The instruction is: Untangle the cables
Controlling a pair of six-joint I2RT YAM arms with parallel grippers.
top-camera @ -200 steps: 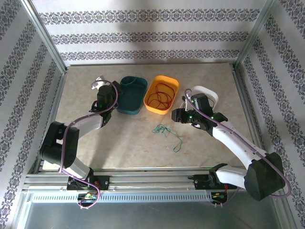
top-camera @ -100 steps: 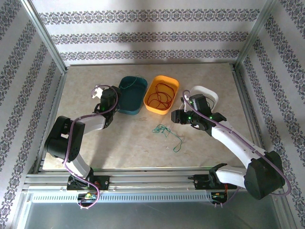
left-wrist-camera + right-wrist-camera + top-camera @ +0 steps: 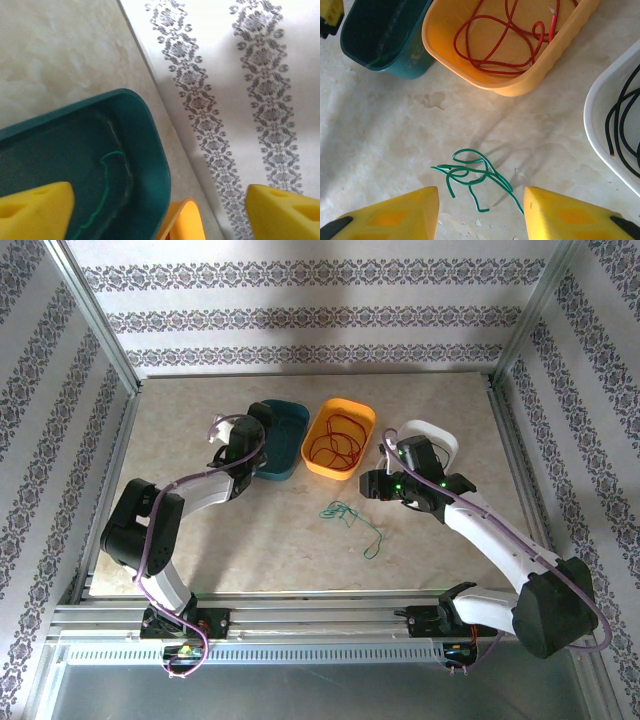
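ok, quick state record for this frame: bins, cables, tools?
teal bin: green strand inside
orange bin: red cable coiled inside
white bin: black cable inside
table: green cable lying loose, looped on itself, near side of the orange bin
left tool: open, empty, over the teal bin
right tool: open, empty, by the green cable

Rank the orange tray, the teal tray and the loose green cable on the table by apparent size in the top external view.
1. Orange tray and teal tray: about alike; the teal one is partly hidden, so I won't rank them.
2. Loose green cable: clearly smallest, a thin tangle on the table.
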